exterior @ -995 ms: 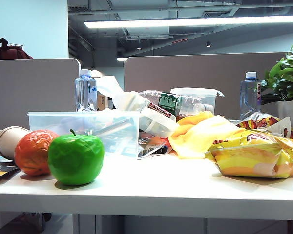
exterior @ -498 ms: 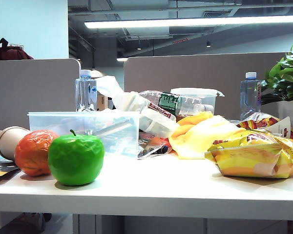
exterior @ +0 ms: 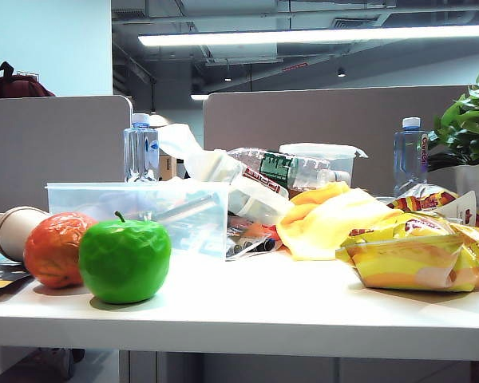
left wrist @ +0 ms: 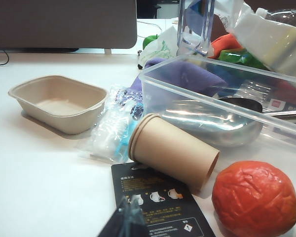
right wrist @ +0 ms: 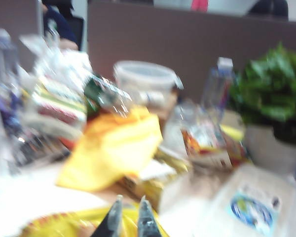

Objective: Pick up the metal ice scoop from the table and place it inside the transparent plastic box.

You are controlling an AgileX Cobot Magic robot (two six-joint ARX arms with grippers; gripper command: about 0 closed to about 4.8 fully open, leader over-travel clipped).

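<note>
The metal ice scoop (left wrist: 207, 121) lies inside the transparent plastic box (left wrist: 212, 74). Its shiny bowl rests on the box floor and its handle (left wrist: 286, 114) runs toward the far end. In the exterior view the scoop (exterior: 185, 211) shows dimly through the box wall (exterior: 136, 199), behind a green apple (exterior: 124, 259). My left gripper (left wrist: 128, 207) hovers low over a black card, a short way from the box, shut and empty. My right gripper (right wrist: 130, 202) hangs over the yellow snack bags, far from the box, its fingers almost together with nothing between them. Neither gripper shows in the exterior view.
A paper cup (left wrist: 172, 157) lies on its side beside a wrinkled orange ball (left wrist: 254, 197) in front of the box. A beige pulp tray (left wrist: 59, 102) sits further off. Yellow snack bags (exterior: 419, 259), a yellow cloth (exterior: 327, 219), bottles, a lidded tub (exterior: 319, 159) and a potted plant (exterior: 467, 128) crowd the right.
</note>
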